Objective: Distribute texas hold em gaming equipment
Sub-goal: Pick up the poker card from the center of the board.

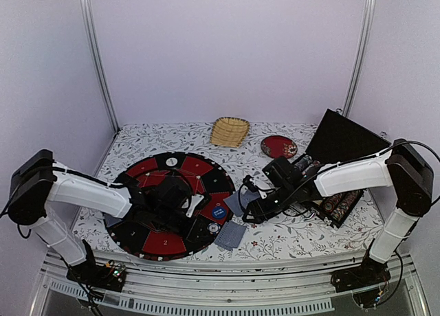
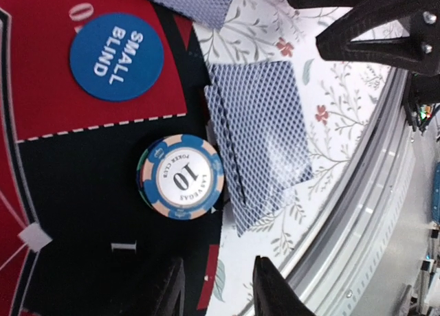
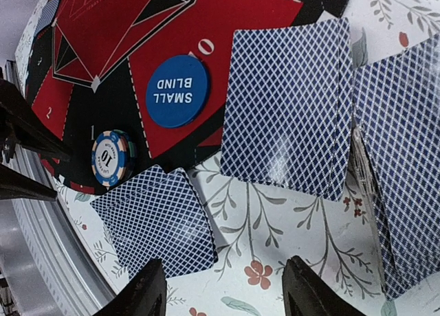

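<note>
A round black-and-red poker mat (image 1: 148, 244) lies at the left of the floral table. On its right side are a blue "SMALL BLIND" button (image 1: 218, 211) (image 2: 117, 56) (image 3: 177, 91) and a blue "10" chip (image 1: 214, 227) (image 2: 181, 176) (image 3: 111, 157). A white button (image 1: 171, 162) sits at the mat's far edge. Two blue-backed cards (image 1: 230, 235) (image 2: 261, 144) (image 3: 155, 220) lie just off the mat near the chip. More cards (image 1: 237, 200) (image 3: 289, 106) lie beside the button, and a stack (image 3: 405, 165) lies further right. My left gripper (image 1: 187, 205) (image 2: 216, 292) hovers open beside the chip. My right gripper (image 1: 251, 209) (image 3: 223, 295) hovers open over bare cloth between the cards.
A woven straw basket (image 1: 229, 131) and a dark-red plate (image 1: 278, 147) stand at the back. An open black case (image 1: 344, 141) with rows of chips (image 1: 340, 206) sits under the right arm. The table's metal front rail (image 2: 385, 192) runs close to the near cards.
</note>
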